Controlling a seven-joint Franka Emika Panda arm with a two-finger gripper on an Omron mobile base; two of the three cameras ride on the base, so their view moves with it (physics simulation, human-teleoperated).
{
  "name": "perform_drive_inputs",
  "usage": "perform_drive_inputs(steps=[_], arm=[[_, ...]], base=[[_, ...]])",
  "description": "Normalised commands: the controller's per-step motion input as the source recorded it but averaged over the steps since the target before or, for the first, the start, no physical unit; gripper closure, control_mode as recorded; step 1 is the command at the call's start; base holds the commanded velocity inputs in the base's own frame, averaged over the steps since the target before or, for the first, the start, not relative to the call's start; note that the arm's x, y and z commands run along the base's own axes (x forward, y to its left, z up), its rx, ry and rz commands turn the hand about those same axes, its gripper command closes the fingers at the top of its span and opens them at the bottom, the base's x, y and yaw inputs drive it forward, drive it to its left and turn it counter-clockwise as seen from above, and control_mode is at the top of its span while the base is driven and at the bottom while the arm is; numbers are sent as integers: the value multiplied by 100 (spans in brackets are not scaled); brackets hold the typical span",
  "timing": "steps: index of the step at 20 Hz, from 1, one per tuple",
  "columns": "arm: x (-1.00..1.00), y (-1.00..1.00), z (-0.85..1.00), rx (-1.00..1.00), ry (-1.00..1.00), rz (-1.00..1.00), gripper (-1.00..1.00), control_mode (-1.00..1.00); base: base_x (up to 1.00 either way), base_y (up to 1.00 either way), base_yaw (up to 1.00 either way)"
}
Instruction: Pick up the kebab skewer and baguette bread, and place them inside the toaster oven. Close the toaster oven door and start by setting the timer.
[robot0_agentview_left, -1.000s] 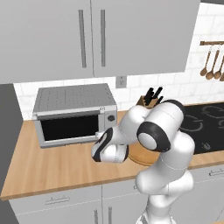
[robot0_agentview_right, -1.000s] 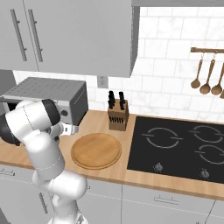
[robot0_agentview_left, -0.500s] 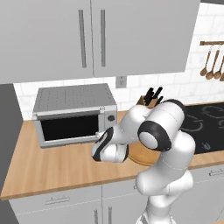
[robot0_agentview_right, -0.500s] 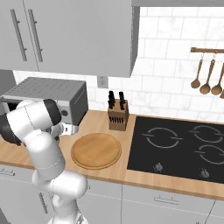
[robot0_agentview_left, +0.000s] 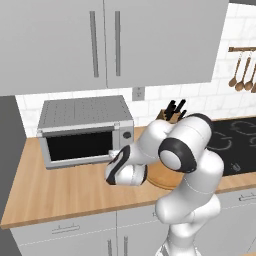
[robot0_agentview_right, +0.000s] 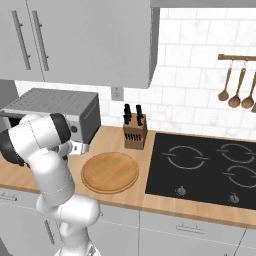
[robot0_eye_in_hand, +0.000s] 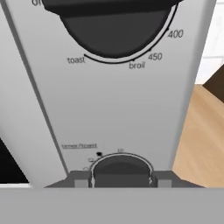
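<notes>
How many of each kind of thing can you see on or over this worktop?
Toaster oven: 1
Oven knobs: 2
Knife block: 1
Wooden plate: 1
Hob: 1
Hanging wooden spoons: at least 3, the row runs off the picture's edge
Total: at least 9

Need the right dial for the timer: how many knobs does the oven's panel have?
2. The upper knob, with toast, broil and temperature marks, sits at the top of the hand view; the lower knob, marked timer/toast, sits between the pincer's fingertips.
</notes>
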Motion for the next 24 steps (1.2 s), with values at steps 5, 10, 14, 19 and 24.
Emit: perform_drive_inputs(steps=[5, 10, 14, 19, 24], arm=[[0, 0, 0, 13, -1, 0, 100, -100], [0, 0, 0, 13, 0, 0, 100, -100], [0, 0, 0, 14, 0, 0, 100, -100], [0, 0, 0, 11, -1, 0, 100, -100], [0, 0, 0, 11, 0, 0, 100, -100]], base=[[0, 0, 0], [0, 0, 0], [0, 0, 0], [0, 0, 0], [0, 0, 0]])
